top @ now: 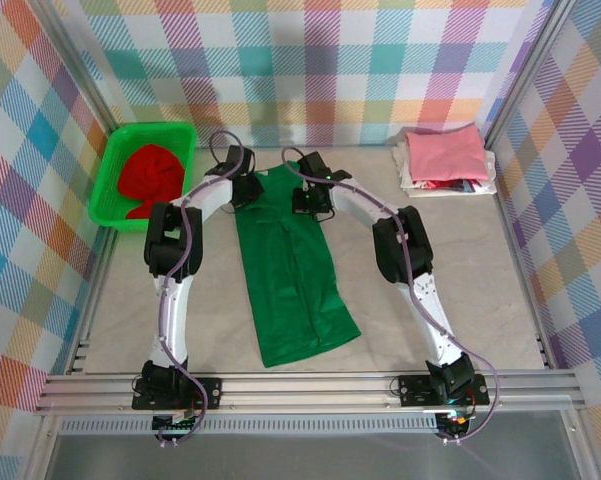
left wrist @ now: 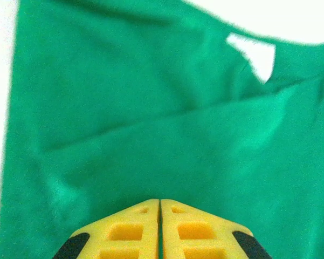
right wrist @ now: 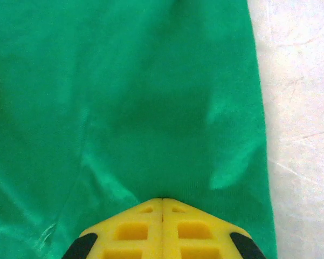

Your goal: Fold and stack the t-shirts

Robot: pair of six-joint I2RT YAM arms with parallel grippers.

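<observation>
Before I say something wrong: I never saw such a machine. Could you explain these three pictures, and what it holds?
These are two robot arms bolted at the near edge of the table. The wide picture comes from above and behind them; the close-ups from a camera on each wrist. A dark green t-shirt lies in the middle. The left claw is nearly shut and the right claw is shut, each apparently pinching its far end. A green basket holds a red shirt; folded shirts, pink on top, lie far right.

Green t-shirt (top: 290, 270) folded in long strip, flat, centre; pink t-shirt (top: 442, 152) folded, far right.
</observation>
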